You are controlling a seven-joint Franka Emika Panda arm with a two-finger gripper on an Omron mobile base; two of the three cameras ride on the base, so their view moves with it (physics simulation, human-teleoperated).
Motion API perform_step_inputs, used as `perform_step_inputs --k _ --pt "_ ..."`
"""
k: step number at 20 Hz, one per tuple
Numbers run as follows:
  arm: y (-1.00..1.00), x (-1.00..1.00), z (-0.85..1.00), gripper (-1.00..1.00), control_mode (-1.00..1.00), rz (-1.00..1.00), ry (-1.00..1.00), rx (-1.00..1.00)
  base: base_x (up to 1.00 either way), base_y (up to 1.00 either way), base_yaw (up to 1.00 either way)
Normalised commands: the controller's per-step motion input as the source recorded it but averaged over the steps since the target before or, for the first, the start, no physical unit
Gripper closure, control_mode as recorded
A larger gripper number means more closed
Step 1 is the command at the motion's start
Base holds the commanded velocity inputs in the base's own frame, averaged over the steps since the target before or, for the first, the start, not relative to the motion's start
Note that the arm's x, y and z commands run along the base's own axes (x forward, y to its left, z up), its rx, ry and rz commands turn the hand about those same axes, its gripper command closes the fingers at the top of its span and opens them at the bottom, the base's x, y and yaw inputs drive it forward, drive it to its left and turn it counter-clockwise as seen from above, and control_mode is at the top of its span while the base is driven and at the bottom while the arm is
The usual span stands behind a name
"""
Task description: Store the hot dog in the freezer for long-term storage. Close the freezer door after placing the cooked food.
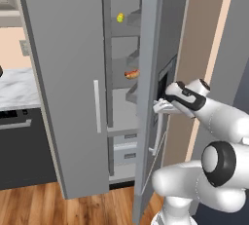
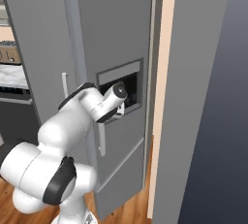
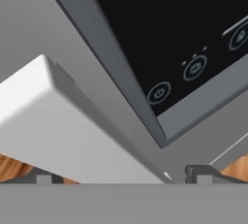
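Left base view, from the left: dark oven [image 1: 22, 146] under a marble counter [image 1: 14, 88], well left of the jaws. Next, the plain fridge door [image 1: 68, 83], shut, with its short pale handle [image 1: 97, 106]. Then the freezer [image 1: 124, 83], standing partly open. A small yellow item [image 1: 120, 18] sits on an upper shelf, high above the jaws. The hot dog [image 1: 132, 74] lies on the middle shelf, left of the jaws and slightly above them, well inside the compartment, apart from the gripper.

Freezer door [image 1: 148, 97] seen nearly edge-on, ajar. Gripper [image 1: 162, 106] is at the door's outer face, beside the dark dispenser panel [image 1: 164, 85] and at the top of the bar handle [image 1: 156, 136].

Hand view: the pale bar handle [image 3: 63, 121] runs between the two fingertips [image 3: 43, 177], with the panel [image 3: 184, 39] just beyond. Jaws spread wide, straddling the bar; not closed on it, nothing held.

Right base view: gripper [image 2: 119, 110] sits at the panel's lower left corner.
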Motion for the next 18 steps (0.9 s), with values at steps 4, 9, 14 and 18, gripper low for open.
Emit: perform_step_inputs --k 4,9,14,18 --pt "0.16 0.31 0.00 -1.00 -1.00 -0.01 -0.01 -0.02 0.00 0.00 0.00" --pt "0.18 0.37 0.00 -1.00 -1.00 -0.03 -0.01 0.00 0.00 0.00 0.00" --pt "0.07 0.44 -0.05 -1.00 -1.00 -0.07 -0.06 0.00 0.00 0.00 0.00" --pt "0.29 0.62 -0.12 -1.00 -1.00 -0.20 -0.10 -0.05 0.00 0.00 0.00"
